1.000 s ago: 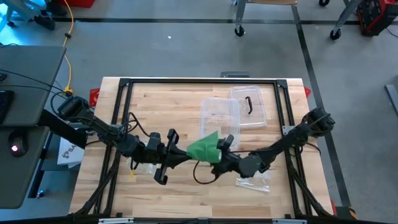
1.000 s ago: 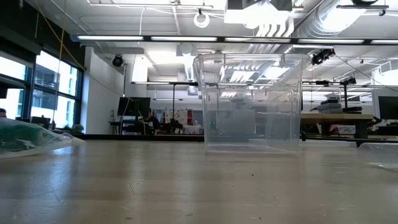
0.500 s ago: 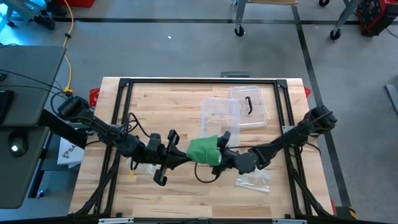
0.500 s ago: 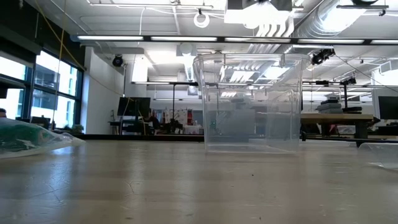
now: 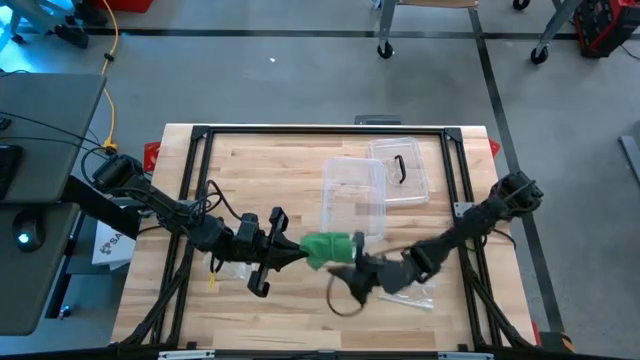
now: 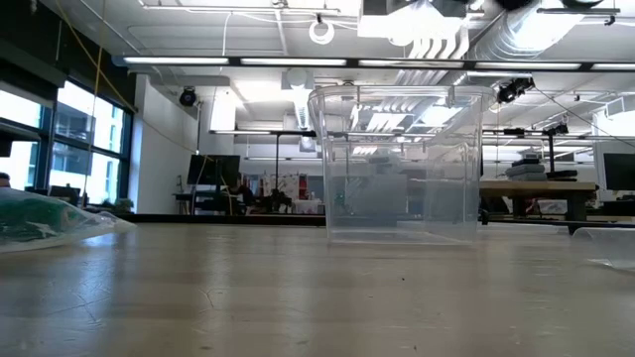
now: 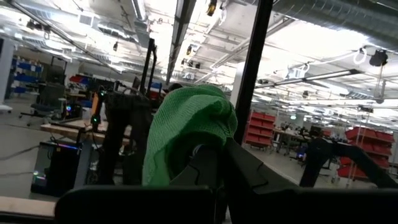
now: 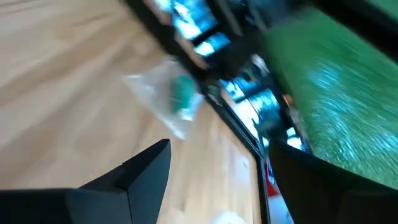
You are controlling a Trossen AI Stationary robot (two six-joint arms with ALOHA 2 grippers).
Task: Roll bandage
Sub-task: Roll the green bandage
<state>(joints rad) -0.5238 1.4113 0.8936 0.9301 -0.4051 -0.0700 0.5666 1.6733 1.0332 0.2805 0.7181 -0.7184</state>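
The green mesh bandage [image 5: 325, 247] is a compact bunch above the middle of the table, between my two grippers. My left gripper [image 5: 300, 250] comes from the table's left and is shut on it; in the left wrist view the bandage [image 7: 186, 124] drapes over that gripper [image 7: 214, 150]. My right gripper [image 5: 352, 262] stands open at the bandage's right, near side. In its blurred wrist view the bandage [image 8: 329, 68] lies beyond one finger of the right gripper [image 8: 217, 149]. My left gripper holds the bandage's left end [image 7: 193, 146] between its shut fingers, coming from the table's left and tilted a little upward. The cloth is bunched in several layers over the fingertips and hides the pinch. The bandage is lifted clear of the table. My right gripper is close beside the bandage; whether it touches, I cannot tell.
A clear plastic container [image 5: 355, 190] and its lid [image 5: 400, 170] with a black handle sit at the far middle; the container [image 6: 402, 164] stands upright. Plastic bags lie under the right arm [image 5: 410, 290] and near the left arm [image 5: 225, 270]. Black frame rails border the table.
My right gripper has swung from the bandage's right end toward the table's near edge, tipping downward, fingers still apart. The bandage's loose flap, which stuck out toward the far edge, has been drawn in, leaving a compact bunch at my left gripper.
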